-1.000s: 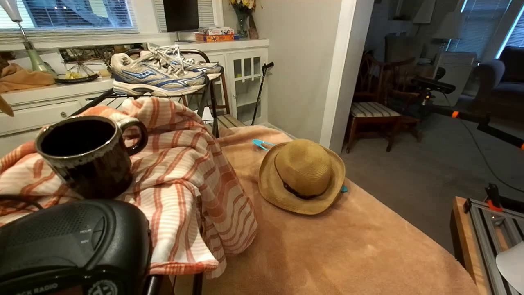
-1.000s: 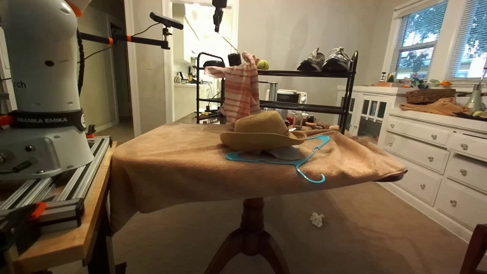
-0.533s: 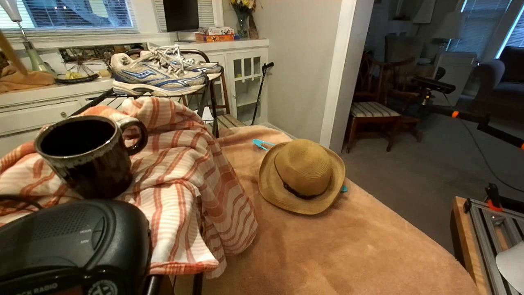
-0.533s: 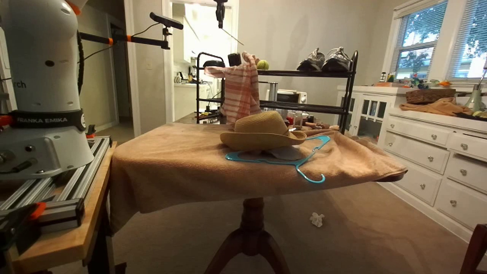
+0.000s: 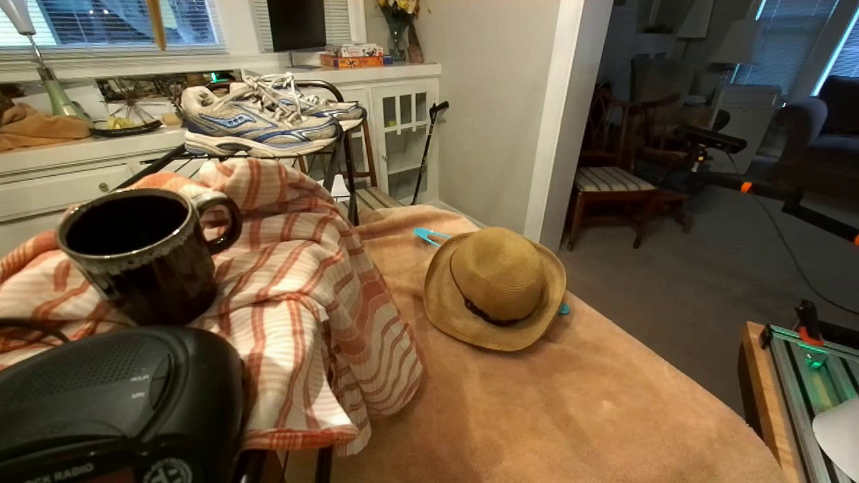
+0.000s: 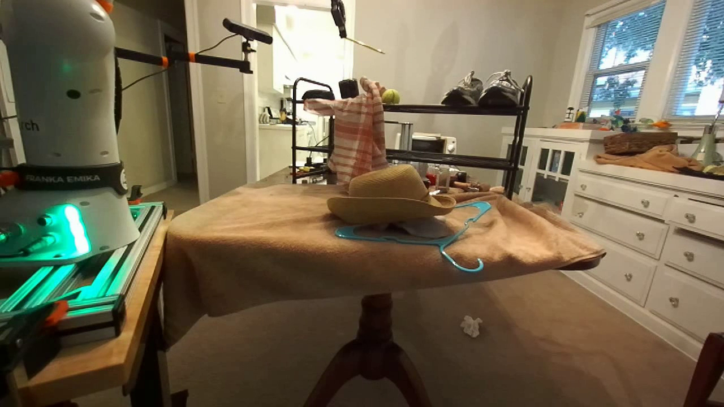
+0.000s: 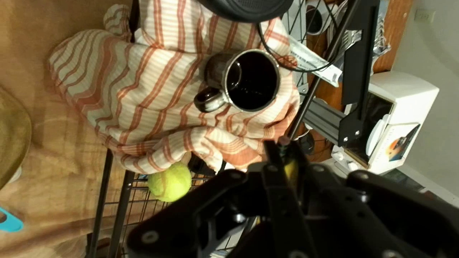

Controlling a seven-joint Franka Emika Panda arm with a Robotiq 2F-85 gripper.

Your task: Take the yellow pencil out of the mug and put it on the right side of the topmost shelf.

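Arm: my pale arm (image 6: 59,85) stood upright on the left in an exterior view and ran past the top edge.
Base: its foot (image 6: 107,223) sat under a black collar (image 6: 70,177), the light strip (image 6: 77,230) glowing green.
Gripper: I had the gripper (image 6: 343,37) up high in an exterior view, tips down and slightly tilted.
Fingers: in the wrist view I saw both fingers (image 7: 271,154) close together in a pinching grip.

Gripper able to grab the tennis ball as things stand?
Probably not: the gripper is closed on the yellow pencil, so it's occupied; the tennis ball looks largely uncovered in the wrist view.
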